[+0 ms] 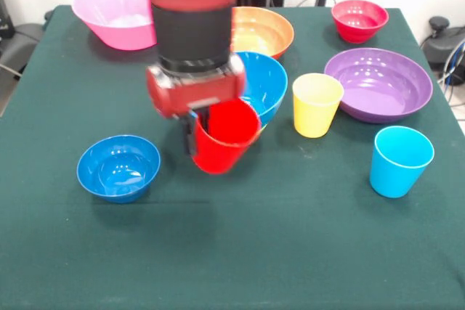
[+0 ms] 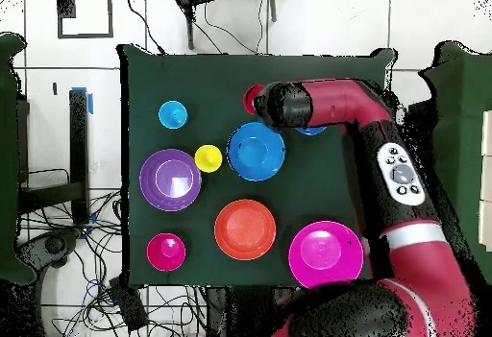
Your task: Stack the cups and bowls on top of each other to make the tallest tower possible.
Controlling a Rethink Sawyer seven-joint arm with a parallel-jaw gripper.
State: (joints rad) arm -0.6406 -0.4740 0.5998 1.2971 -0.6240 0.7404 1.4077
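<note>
My gripper (image 1: 200, 128) is shut on the rim of the red cup (image 1: 225, 136), with one finger inside and one outside. The cup is tilted and held just in front of the large blue bowl (image 1: 267, 81), between it and the small blue bowl (image 1: 118, 167). In the overhead view the red cup (image 2: 253, 98) peeks out beside the arm, next to the large blue bowl (image 2: 256, 151). The yellow cup (image 1: 317, 104) and the sky-blue cup (image 1: 400, 160) stand upright on the right. The green bowl is barely visible. The large blue bowl stands on it in a small tower.
The purple bowl (image 1: 378, 83) sits on the right; the small red bowl (image 1: 359, 19), orange bowl (image 1: 263, 30) and pink bowl (image 1: 116, 11) sit along the far side by the robot. The table has a dark green cloth (image 1: 232, 252).
</note>
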